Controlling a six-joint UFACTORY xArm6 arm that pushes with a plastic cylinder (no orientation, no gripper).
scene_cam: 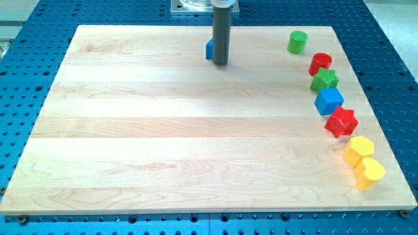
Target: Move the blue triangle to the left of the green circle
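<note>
Pale wooden desk [163, 130], planked in lengthwise strips with faint grain, filling most of the view. Beneath and around it, a blue perforated base plate [39, 26], dotted with evenly spaced holes, showing on every side. At the view's top centre, a grey metal mount [189, 6] cut off by the frame. Lit evenly and brightly from above, with soft short shadows and slight glare.

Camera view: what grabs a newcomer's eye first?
The dark rod at the view's top centre, my tip right beside the blue triangle, which peeks out on the rod's left. Then a curved line of blocks down the view's right edge of the wooden board: green circle, red block, green star, blue cube, red star and two yellow blocks.
</note>
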